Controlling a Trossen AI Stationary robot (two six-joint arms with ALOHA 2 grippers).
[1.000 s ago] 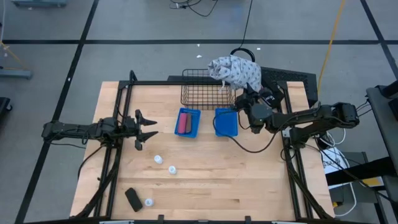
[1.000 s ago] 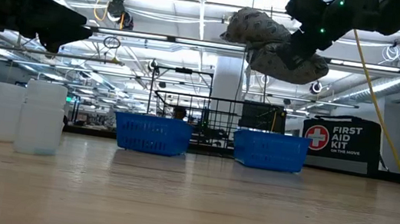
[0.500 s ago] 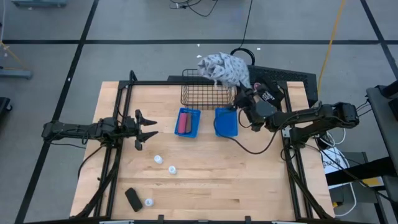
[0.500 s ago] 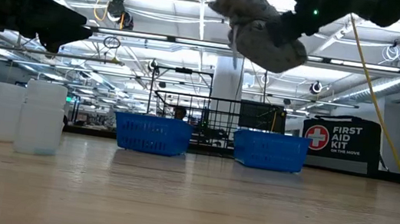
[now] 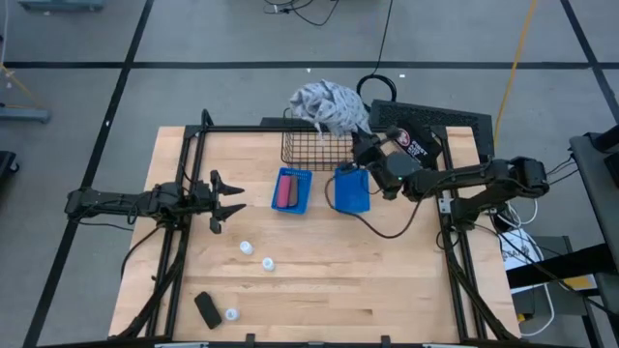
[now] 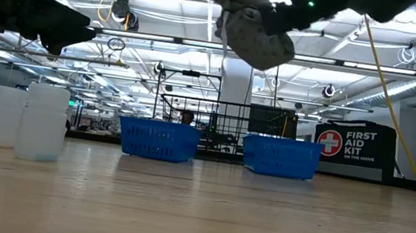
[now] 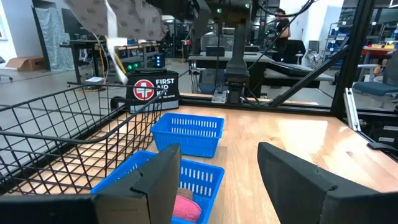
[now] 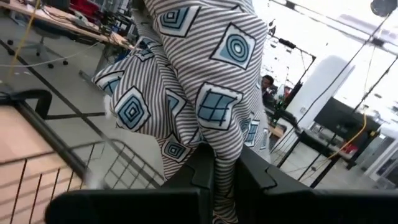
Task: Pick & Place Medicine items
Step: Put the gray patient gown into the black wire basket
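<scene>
Grey-blue patterned cloth (image 5: 329, 104) is pinched in the right gripper (image 5: 360, 143), fingers fully closed on it, hanging above the wire basket (image 5: 314, 151) at the desk's (image 5: 387, 280) far edge. Left gripper (image 5: 224, 201) hovers mid-left over the desk, fingers partly apart, holding nothing.

Progress, judging from now:
- pink piece (image 5: 286, 190) sits in the left blue bin (image 5: 292, 190); the brown piece is with it.
- right blue bin (image 5: 351, 189) looks empty.
- 3 white bottles (image 5: 247, 247) loose on the desk: 2 near the middle, 1 at the near edge touching or just beside the black piece (image 5: 207, 309).

So roughly 2 items placed, 4 left. Cloth isn't a medicine item; probably being cleared first.
</scene>
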